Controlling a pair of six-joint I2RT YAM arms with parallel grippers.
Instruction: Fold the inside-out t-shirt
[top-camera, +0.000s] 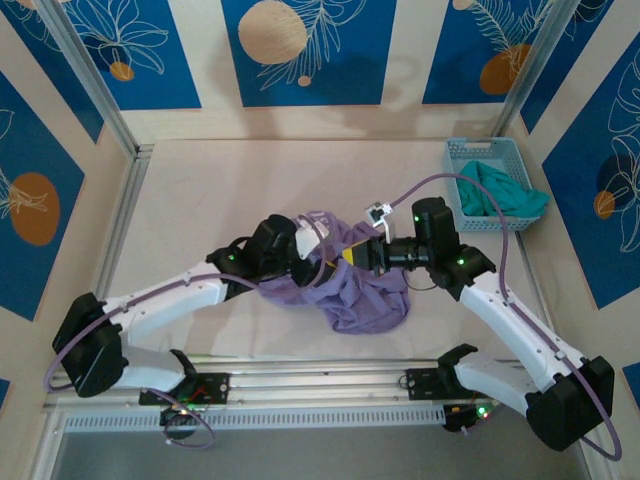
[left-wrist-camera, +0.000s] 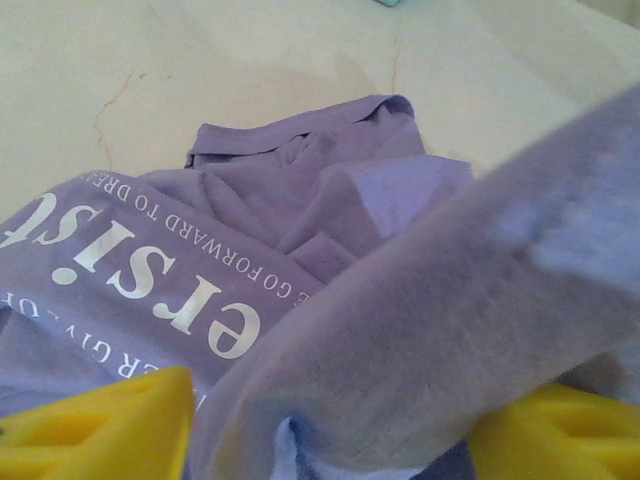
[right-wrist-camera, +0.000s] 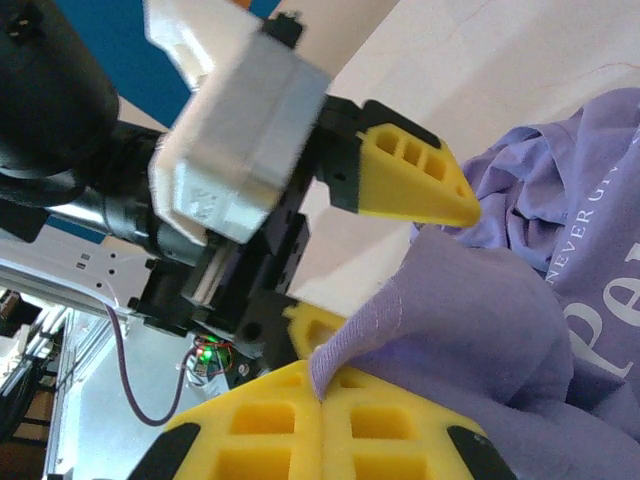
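Top external view: a lavender t-shirt lies bunched in a heap at the middle of the pale surface, between the two arms. The left gripper reaches into the heap from the left and the right gripper from the right, and the two meet close together over the cloth.

Left wrist view: the left jaws are spread wide, with a thick band of lavender cloth draped across the gap between them. Beyond it, white lettering runs across a flatter part of the shirt.

Right wrist view: the right jaws are pressed together on a fold of the shirt, pinching its edge, with the left gripper's spread jaws just beyond.

At the far right of the surface, a blue basket holds a teal garment that spills over its rim.
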